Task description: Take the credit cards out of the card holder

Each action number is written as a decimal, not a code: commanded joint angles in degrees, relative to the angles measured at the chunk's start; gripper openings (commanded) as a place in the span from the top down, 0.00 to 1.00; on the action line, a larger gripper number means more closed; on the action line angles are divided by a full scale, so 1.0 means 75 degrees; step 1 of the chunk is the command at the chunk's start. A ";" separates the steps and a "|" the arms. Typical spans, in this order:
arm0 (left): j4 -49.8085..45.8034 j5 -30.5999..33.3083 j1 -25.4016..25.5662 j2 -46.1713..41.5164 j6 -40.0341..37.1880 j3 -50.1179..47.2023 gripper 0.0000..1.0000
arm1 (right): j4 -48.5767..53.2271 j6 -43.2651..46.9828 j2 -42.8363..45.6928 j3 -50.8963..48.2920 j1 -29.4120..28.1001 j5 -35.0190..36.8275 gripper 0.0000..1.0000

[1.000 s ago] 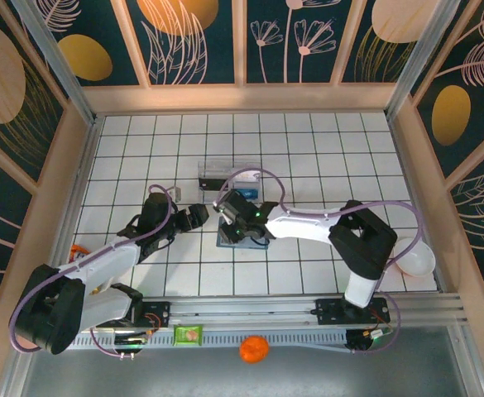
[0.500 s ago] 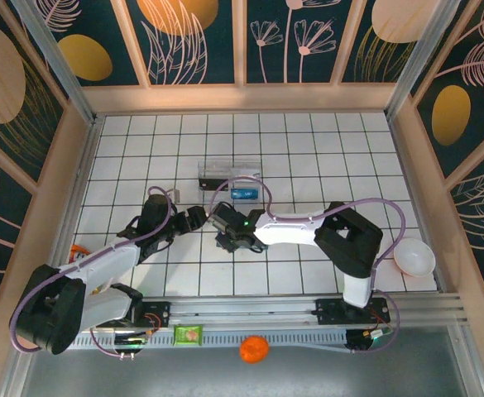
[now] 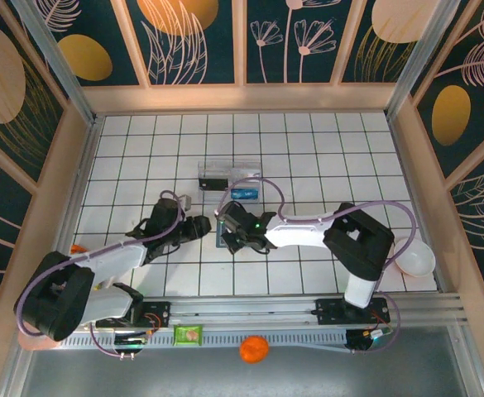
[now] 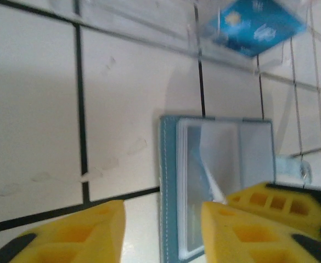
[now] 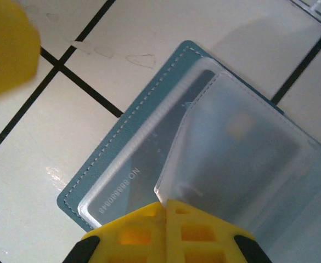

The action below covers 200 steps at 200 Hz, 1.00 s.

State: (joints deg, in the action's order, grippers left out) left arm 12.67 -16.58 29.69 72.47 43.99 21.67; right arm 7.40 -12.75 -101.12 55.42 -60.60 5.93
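Observation:
The teal card holder lies open on the tiles, with a grey numbered card inside a clear pocket. My right gripper is shut on the corner of a translucent sleeve of the holder and lifts it slightly. From above, the right gripper covers most of the holder. My left gripper stands open at the holder's left edge, one finger on bare tile and the other over the sleeve. It is just left of the holder. A bright blue card lies beyond.
A clear plastic tray stands just behind the holder, with the blue card at its front. A white bowl sits at the right edge. An orange and a green packet lie on the near rail.
The left gripper has slid right, up to the holder's left edge. The right gripper stayed over the holder and still covers most of it.

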 commanded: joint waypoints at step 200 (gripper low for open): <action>0.0382 0.0027 0.0842 0.2096 -0.0031 0.0837 1.00 | -0.0907 -0.0967 0.0731 -0.0740 0.0116 -0.0150 1.00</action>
State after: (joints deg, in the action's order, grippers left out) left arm 17.74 -17.72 35.70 86.67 44.21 27.27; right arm 1.43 -18.00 -99.02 51.94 -59.59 2.66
